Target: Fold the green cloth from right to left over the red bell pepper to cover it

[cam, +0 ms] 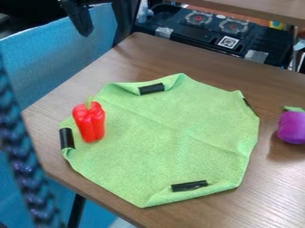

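Black gripper [81,20] hangs above the blue sheet [56,49] past the wooden table's [158,55] far-left side, can't tell if wide or narrow; red pepper [90,124] is on the green cloth [173,129], near the table's left corner, black strip [67,138] and curled cloth edge just beside it. More black strips on the cloth's far, right and near edges, purple vegetable [292,128] right of it, black toy stove [205,30] behind table, blurry braided cord [26,178] in front at left.
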`<state>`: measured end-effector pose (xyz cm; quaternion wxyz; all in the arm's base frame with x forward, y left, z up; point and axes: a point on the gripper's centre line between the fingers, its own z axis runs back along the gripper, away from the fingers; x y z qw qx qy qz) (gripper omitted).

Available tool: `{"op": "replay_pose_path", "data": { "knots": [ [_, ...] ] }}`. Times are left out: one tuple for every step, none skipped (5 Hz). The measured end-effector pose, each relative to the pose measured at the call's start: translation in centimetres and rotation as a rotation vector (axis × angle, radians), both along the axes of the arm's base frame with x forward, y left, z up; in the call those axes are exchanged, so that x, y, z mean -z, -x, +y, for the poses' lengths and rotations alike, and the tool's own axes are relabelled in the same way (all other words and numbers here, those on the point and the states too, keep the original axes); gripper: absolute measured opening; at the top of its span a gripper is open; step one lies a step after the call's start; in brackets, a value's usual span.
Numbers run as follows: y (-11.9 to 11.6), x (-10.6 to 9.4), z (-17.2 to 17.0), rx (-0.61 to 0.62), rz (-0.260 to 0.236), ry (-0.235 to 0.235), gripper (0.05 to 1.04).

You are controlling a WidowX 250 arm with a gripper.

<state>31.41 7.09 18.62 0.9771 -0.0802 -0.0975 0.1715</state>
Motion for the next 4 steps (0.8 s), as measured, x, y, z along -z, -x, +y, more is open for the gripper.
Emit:
{"op": "replay_pose_path", "data": {
  "knots": [
    [-0.2,0.9,0.0,-0.004,0.024,0.013,0.999],
    [-1.5,0.9,-1.2,-0.055,-0.039,0.042,0.999],
    [-2.7,0.9,-2.9,-0.106,-0.072,0.025,0.999],
    [-4.4,2.7,-4.0,-0.233,-0.051,0.003,0.999]
  ]
}}
